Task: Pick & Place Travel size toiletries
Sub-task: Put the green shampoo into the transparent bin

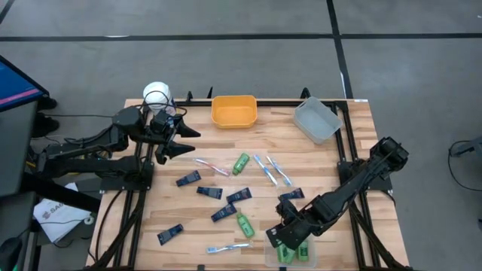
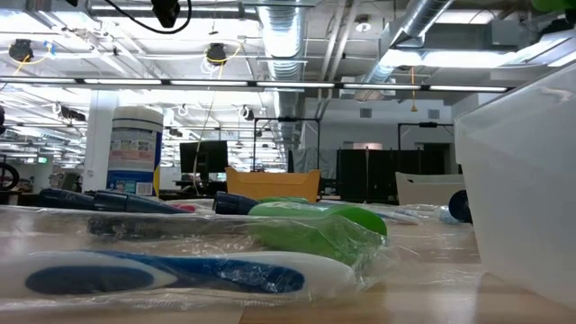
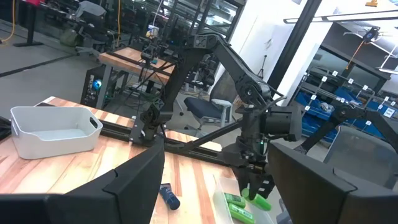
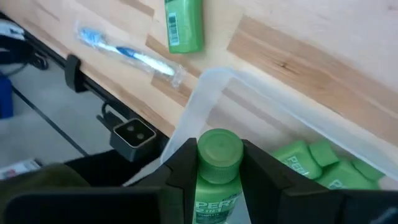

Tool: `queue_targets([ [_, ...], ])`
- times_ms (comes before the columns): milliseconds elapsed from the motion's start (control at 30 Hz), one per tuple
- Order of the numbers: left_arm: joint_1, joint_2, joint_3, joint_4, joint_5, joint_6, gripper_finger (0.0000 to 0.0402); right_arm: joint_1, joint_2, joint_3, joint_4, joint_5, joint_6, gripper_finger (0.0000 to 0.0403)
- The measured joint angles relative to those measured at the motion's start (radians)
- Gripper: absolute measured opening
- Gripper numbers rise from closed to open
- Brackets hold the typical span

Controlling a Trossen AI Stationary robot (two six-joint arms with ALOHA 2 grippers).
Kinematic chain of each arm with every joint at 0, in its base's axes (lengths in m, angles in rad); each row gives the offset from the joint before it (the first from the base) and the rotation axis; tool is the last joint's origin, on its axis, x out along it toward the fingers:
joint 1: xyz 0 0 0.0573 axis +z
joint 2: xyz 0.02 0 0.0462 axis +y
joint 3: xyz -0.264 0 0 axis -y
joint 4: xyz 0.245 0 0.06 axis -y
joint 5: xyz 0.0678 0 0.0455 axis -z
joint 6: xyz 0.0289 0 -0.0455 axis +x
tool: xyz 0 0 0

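Toiletries lie scattered on the wooden table: green bottles (image 1: 241, 162), navy tubes (image 1: 188, 178), and wrapped toothbrushes (image 1: 228, 246). My right gripper (image 1: 285, 239) is at the near edge, over the clear bin (image 1: 292, 260) that holds other green bottles (image 4: 317, 165), and it is shut on a green bottle (image 4: 217, 193). My left gripper (image 1: 185, 141) waits open near the far left, beside the white canister (image 1: 157, 95). In the low view a toothbrush (image 2: 180, 274) and a green bottle (image 2: 315, 225) lie close by. My right gripper pinches the green bottle between its two fingers (image 4: 183, 165), on the body just behind the round cap (image 4: 219, 148). The fingers slant down from above and the bottle lies along them, cap end outward. It is lifted clear, above the clear bin's corner (image 4: 208, 78).
An orange bin (image 1: 233, 111) and a grey bin (image 1: 316, 120) stand along the far edge. A toothbrush (image 4: 127, 53) and a green bottle (image 4: 185, 25) lie just left of the clear bin. Black frame rails run along the table's sides.
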Motion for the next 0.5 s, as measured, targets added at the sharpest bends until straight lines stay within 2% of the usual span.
queue_targets([
  [300,0.0,0.0,0.0,0.0,0.0,0.0,0.0281,-0.007,0.029,0.0,0.006,0.003,0.116,0.0088],
  [500,0.0,0.0,0.0,0.002,0.0,0.0,0.0281,-0.017,0.09,0.0,0.081,-0.005,0.114,0.0088],
])
